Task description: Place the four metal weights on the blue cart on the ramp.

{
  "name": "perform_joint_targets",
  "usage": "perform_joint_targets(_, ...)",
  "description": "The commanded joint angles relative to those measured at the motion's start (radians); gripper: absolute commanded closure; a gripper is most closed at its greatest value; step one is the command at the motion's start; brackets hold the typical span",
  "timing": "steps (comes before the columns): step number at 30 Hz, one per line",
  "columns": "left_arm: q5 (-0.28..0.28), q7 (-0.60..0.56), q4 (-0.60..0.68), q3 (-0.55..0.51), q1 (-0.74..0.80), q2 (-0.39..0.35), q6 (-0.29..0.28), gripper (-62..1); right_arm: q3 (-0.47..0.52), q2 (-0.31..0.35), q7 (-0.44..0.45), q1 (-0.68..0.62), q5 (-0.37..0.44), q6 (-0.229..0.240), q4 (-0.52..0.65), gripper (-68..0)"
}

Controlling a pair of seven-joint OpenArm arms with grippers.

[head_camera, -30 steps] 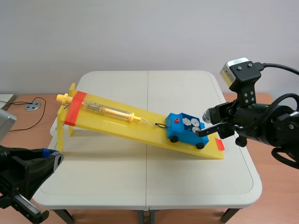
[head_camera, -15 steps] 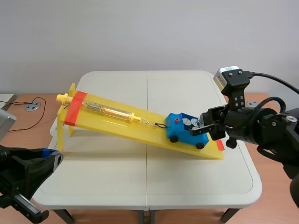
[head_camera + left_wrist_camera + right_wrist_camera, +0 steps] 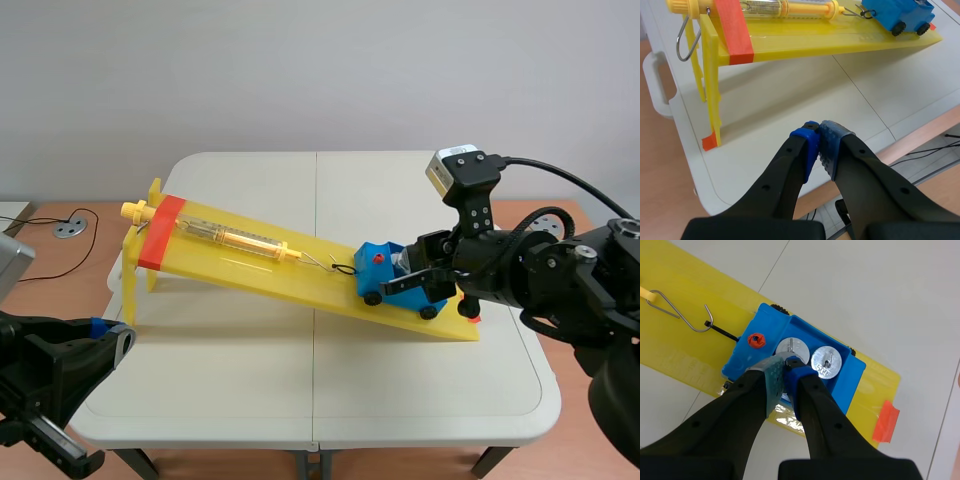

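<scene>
Left gripper (image 3: 819,137) low, fingers together; right gripper (image 3: 786,372) outstretched, pinching a weight (image 3: 791,360).

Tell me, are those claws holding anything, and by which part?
The right gripper seems to pinch a metal weight by its small top hook, over the blue cart; the weight's body is hidden. The left gripper is shut on nothing.

The ramp (image 3: 235,264) crossed the desk (image 3: 400,190), high end left, low end right. The cart (image 3: 378,272) sat near the low end, hooked to the spring scale (image 3: 235,238) up-slope. Three weights (image 3: 826,362) lay in the cart, beside another weight (image 3: 791,360) pinched in my right jaws over it.
</scene>
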Motion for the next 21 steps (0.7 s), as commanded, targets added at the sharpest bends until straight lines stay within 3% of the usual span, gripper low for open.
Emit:
perform_joint_targets(1, -0.059, -0.089, 0.07, -0.015, -0.02, 0.005, -0.026, -2.7, 0.007, -0.006, 0.119, 0.114, 0.067, 0.005, 0.07, -0.6)
perform_joint_targets(11, -0.059, -0.089, 0.07, -0.015, -0.02, 0.005, -0.026, -2.7, 0.007, -0.014, 0.124, 0.114, 0.067, 0.005, 0.031, -1.1)
perform_joint_targets(16, -0.059, -0.089, 0.07, -0.015, -0.02, 0.005, -0.026, -2.7, 0.007, -0.014, 0.132, 0.114, 0.067, 0.005, 0.029, -13.2)
perform_joint_targets(21, -0.059, -0.089, 0.07, -0.015, -0.02, 0.005, -0.026, -2.7, 0.011, -0.013, 0.169, 0.114, 0.067, 0.006, 0.033, -21.1)
